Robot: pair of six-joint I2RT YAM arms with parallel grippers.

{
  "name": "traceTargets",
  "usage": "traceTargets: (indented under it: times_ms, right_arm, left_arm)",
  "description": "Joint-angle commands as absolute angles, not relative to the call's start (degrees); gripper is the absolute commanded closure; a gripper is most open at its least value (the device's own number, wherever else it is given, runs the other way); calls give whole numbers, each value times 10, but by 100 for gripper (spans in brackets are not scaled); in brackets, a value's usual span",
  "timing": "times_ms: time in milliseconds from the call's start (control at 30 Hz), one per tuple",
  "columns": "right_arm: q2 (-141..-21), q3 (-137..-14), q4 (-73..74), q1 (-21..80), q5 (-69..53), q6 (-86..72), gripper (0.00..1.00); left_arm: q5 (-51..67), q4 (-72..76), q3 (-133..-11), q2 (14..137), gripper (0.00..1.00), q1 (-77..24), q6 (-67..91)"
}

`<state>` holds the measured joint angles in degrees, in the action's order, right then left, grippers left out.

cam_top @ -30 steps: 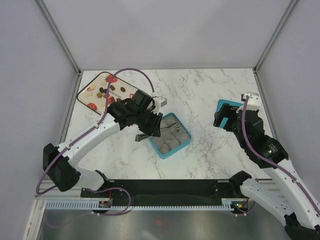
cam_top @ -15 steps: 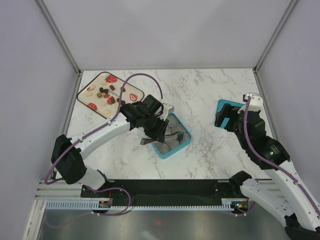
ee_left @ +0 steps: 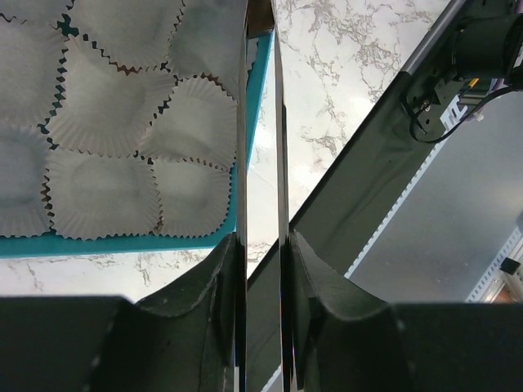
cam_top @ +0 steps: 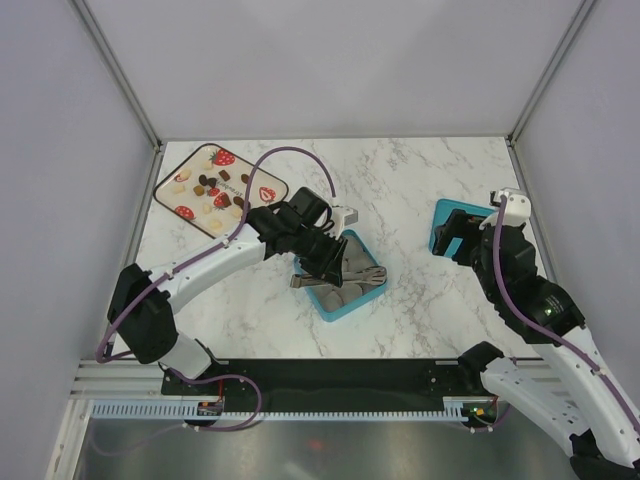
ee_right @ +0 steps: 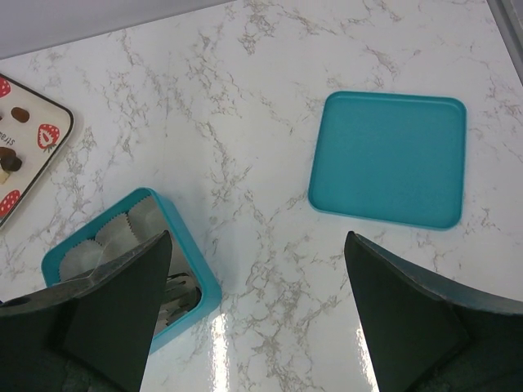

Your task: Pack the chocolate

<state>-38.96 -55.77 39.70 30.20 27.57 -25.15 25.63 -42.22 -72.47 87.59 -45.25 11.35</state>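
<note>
Chocolate pieces (cam_top: 208, 183) lie on the strawberry-print tray (cam_top: 245, 170) at far left; its lettering is too small to read. Left gripper (ee_left: 261, 245), closed narrowly on metal tongs (ee_left: 278, 147), has shifted slightly above the teal box (ee_left: 98, 247) of paper cups (ee_left: 106, 106). The wrist view cuts off the tong tips. Teal lid (ee_right: 388, 159) lies right, partly hidden overhead by the wide-open right gripper (ee_right: 257, 310).

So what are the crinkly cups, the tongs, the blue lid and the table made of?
Cups: probably thin paper, matte grey-white with pleated zigzag edges.
Tongs: metal, it seems; thin blades shine like mirrors.
Lid: looks like plastic, smooth even teal with rounded corners.
Table: marble or a marble-look top, glossy white with grey veins and glare; can't tell which.
</note>
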Motion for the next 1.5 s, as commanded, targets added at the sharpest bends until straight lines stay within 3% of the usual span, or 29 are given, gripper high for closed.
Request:
traceTargets:
  times_ms: [0, 667, 1233, 1467]
  right_arm:
    - [-383, -575, 395, 301, 293, -243, 5]
    - [-376, -576, 395, 301, 287, -247, 5]
    - [-377, -575, 395, 301, 287, -247, 5]
    - [-374, -574, 395, 301, 285, -249, 5]
  left_arm:
    - [268, -396, -733, 869, 66, -456, 120]
    - [202, -420, -721, 860, 67, -455, 119]
    - [187, -425, -735, 858, 55, -456, 119]
    - [178, -434, -775, 844, 54, -456, 118]
